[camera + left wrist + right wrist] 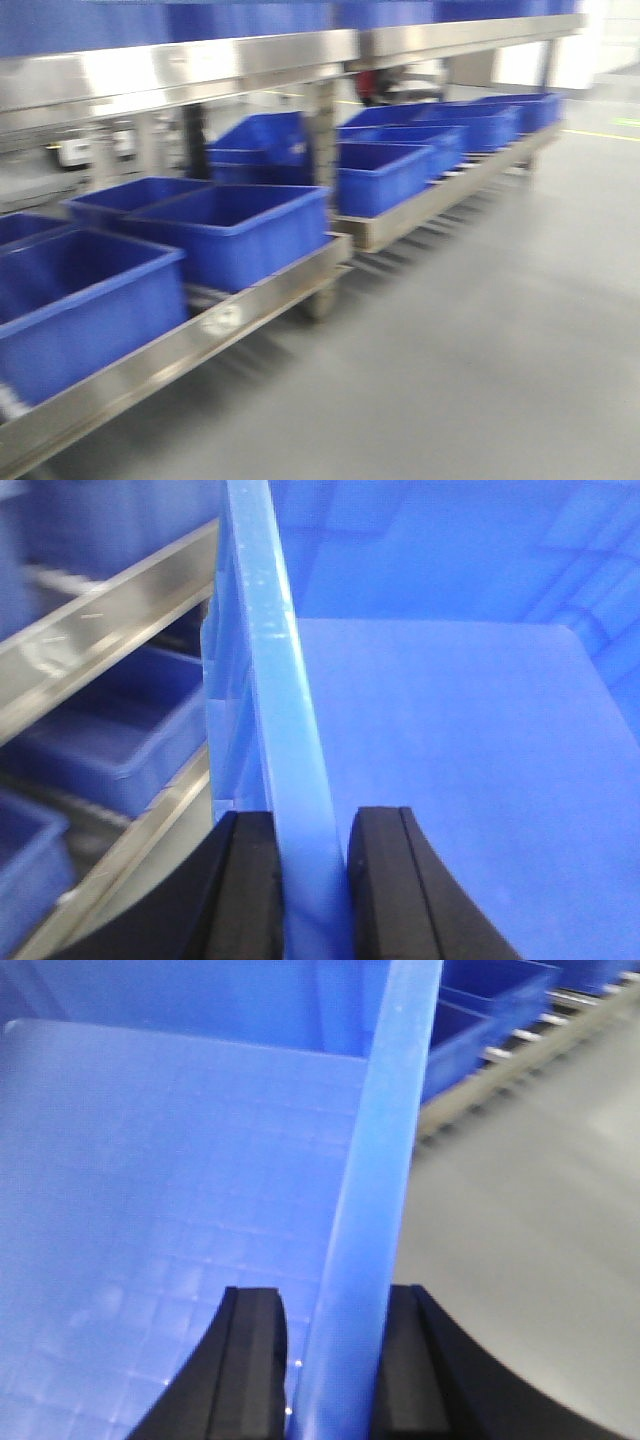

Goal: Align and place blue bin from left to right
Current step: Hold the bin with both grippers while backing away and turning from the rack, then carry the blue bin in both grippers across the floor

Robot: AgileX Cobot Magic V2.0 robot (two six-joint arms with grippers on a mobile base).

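The blue bin (pixel 450 760) fills the left wrist view, seen from above with its bare floor showing. My left gripper (pixel 312 820) is shut on its light blue left rim (pixel 275 660), one black finger on each side of the wall. In the right wrist view the same bin (pixel 170 1160) lies to the left. There my right gripper (pixel 335 1295) is shut on the right rim (pixel 390 1110). Neither gripper nor the held bin shows in the blurred front view.
A long steel rack (pixel 270 290) carries several dark blue bins (pixel 235 235) on its low shelf, and an upper shelf (pixel 200 65) runs above them. Grey floor (pixel 480 330) spreads to the right. Steel rails (pixel 100 630) pass left of the held bin.
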